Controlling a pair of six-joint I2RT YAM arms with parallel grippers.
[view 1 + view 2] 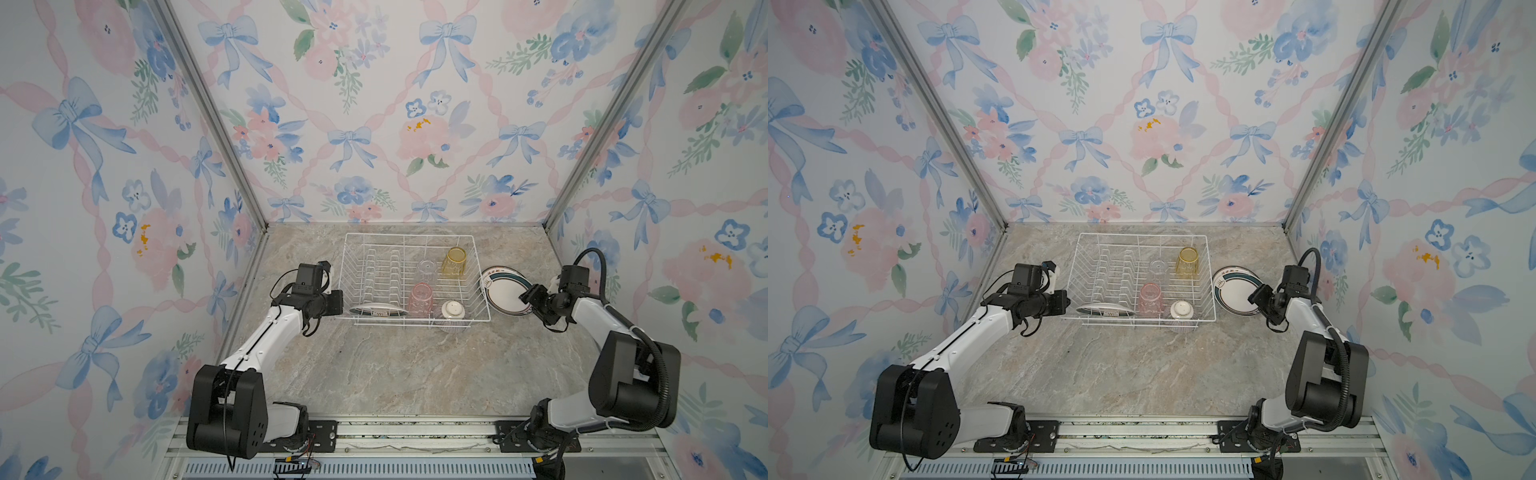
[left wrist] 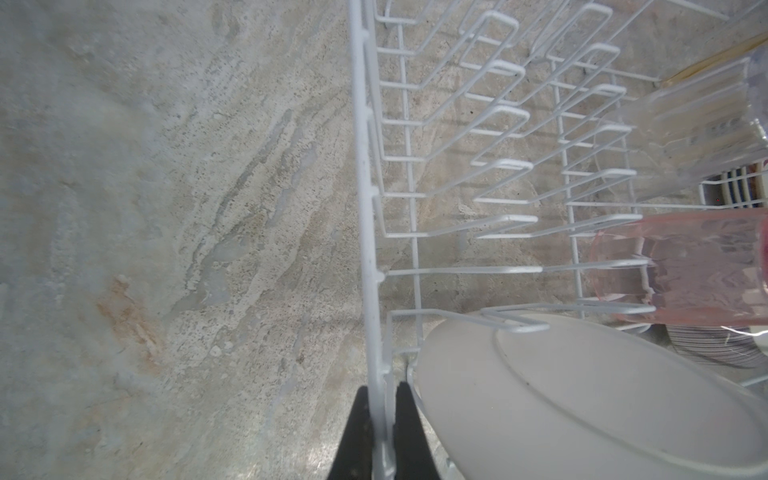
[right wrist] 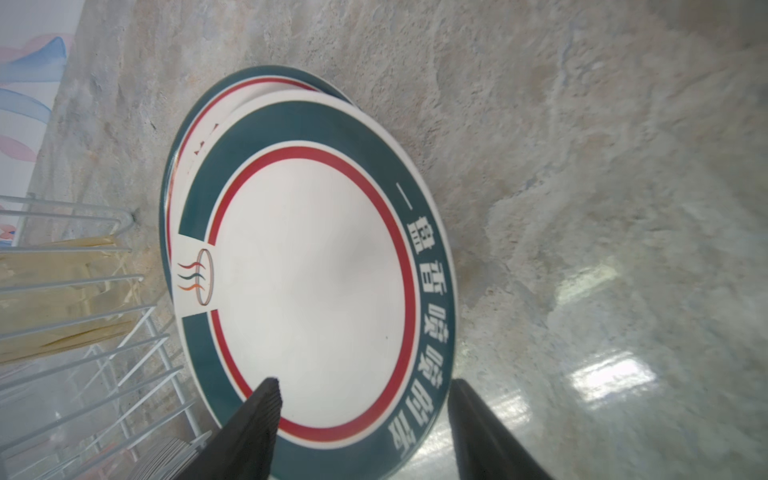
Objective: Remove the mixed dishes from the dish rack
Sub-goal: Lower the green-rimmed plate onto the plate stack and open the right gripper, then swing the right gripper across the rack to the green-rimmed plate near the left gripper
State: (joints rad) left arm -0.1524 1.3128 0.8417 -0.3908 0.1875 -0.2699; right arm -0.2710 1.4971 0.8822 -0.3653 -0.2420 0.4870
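On the rack [image 2: 368,208], left claw [image 2: 382,386] pinches tight — right claw [image 3: 363,382] spread (lower plates [image 3: 270,74] half-hidden).

In the left wrist view the plate [image 2: 582,407] at the near left corner of the rack [image 2: 365,208] shows only its plain underside, cut off by the picture's edge. The clear tumbler [image 2: 698,124] is blurred and cropped. The pink tumbler [image 2: 685,270], also cropped, covers most of the striped bowl [image 2: 706,349]. Right of the rack, the stack of plates [image 3: 307,270] on the counter [image 3: 582,166] shows only two rims, so its count cannot be told.
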